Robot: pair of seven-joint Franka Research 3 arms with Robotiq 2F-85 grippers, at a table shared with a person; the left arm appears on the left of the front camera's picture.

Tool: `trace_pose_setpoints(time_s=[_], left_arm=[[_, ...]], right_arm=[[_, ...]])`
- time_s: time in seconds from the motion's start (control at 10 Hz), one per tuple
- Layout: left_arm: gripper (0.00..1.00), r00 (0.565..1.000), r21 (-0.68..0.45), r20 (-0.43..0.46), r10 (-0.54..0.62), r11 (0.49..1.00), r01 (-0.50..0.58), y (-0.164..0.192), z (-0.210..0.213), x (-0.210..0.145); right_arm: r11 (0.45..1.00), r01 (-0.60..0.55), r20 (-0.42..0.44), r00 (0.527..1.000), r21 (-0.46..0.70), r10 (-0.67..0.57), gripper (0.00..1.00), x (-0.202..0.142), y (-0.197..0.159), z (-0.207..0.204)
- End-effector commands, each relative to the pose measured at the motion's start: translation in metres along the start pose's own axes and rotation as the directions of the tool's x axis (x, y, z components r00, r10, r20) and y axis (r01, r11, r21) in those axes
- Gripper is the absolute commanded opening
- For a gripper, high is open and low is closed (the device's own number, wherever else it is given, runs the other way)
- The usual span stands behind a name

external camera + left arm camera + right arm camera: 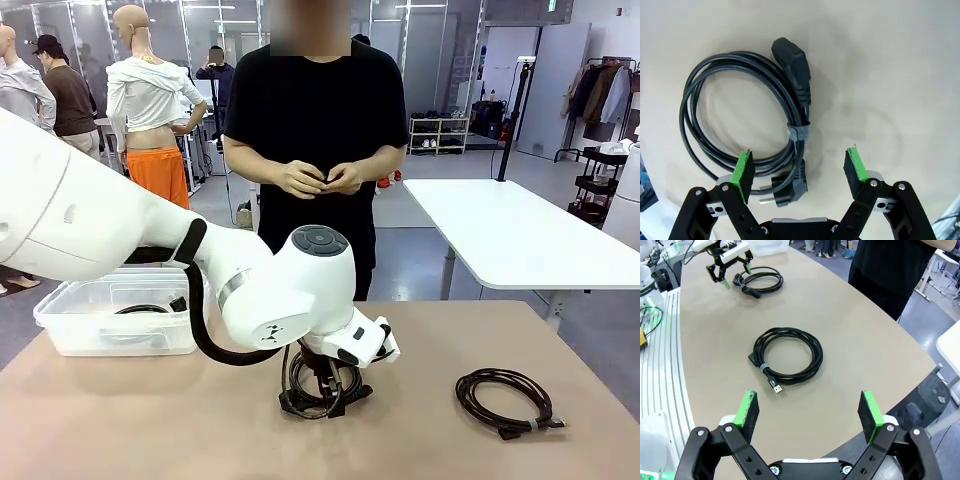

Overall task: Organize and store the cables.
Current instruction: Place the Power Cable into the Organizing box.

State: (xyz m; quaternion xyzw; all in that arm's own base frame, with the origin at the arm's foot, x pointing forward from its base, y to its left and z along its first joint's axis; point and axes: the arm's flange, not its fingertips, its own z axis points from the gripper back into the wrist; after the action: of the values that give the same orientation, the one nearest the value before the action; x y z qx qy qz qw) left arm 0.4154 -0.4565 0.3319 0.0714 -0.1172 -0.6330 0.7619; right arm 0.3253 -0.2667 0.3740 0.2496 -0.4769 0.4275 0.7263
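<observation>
One of the cables (735,115), a black power cord coiled flat with a grey tie band, lies on the tan table. My left gripper (800,164) hangs open just above it, the cord's plug end and tie between its green pads without touching them. From the front, that gripper (322,392) sits low over this coil (300,395) at mid-table. A second coiled cable (503,400) lies to the right. My right gripper (809,410) is open above the table, short of that coil (787,355). A dark cable loop (140,309) lies in the clear bin.
The clear plastic bin (70,335) stands at the table's left rear. A person in black stands at the far side with hands (320,178) clasped, away from the table. The rounded table edge (880,400) runs close by my right gripper.
</observation>
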Motion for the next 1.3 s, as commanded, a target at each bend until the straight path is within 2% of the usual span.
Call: trace_pose_setpoints(time_s=[0.0,0.3,0.4,0.5,0.6,0.8,0.9,1.0,1.2], left_arm=[[0.91,1.0,-0.049,-0.022,0.01,0.999,-0.011,0.011,-0.007,0.012],[0.91,0.999,-0.086,-0.021,0.027,0.996,-0.029,0.016,-0.013,0.016],[0.44,0.999,-0.091,-0.034,0.027,0.995,-0.03,0.017,-0.014,0.016],[0.31,0.999,-0.101,-0.031,0.025,0.994,-0.028,0.016,-0.014,0.016],[0.0,0.999,-0.107,-0.034,0.025,0.994,-0.029,0.016,-0.014,0.016],[0.0,1.0,-0.122,-0.027,0.017,0.992,-0.02,0.015,-0.014,0.017],[0.06,1.0,-0.129,-0.016,0.013,0.992,-0.015,0.016,-0.014,0.017],[0.0,1.0,-0.152,0.001,0.004,0.988,-0.004,0.016,-0.016,0.016],[0.0,1.0,-0.172,0.011,-0.003,0.985,0.005,0.016,-0.018,0.015]], right_arm=[[0.999,0.027,-0.003,1.0,-0.018,-0.027,1.0,0.005,0.003,-0.001],[0.999,0.027,-0.003,1.0,-0.018,-0.027,1.0,0.005,0.003,-0.001],[0.999,0.027,-0.003,1.0,-0.018,-0.027,1.0,0.005,0.003,-0.001],[0.999,0.027,-0.003,1.0,-0.018,-0.027,1.0,0.005,0.003,-0.001],[0.999,0.027,-0.003,1.0,-0.018,-0.027,1.0,0.005,0.003,-0.001],[0.999,0.027,-0.003,1.0,-0.018,-0.027,1.0,0.005,0.003,-0.001],[0.999,0.027,-0.003,1.0,-0.018,-0.027,1.0,0.005,0.003,-0.001],[0.999,0.027,-0.003,1.0,-0.018,-0.027,1.0,0.005,0.003,-0.001],[0.999,0.027,-0.003,1.0,-0.018,-0.027,1.0,0.005,0.003,-0.001]])
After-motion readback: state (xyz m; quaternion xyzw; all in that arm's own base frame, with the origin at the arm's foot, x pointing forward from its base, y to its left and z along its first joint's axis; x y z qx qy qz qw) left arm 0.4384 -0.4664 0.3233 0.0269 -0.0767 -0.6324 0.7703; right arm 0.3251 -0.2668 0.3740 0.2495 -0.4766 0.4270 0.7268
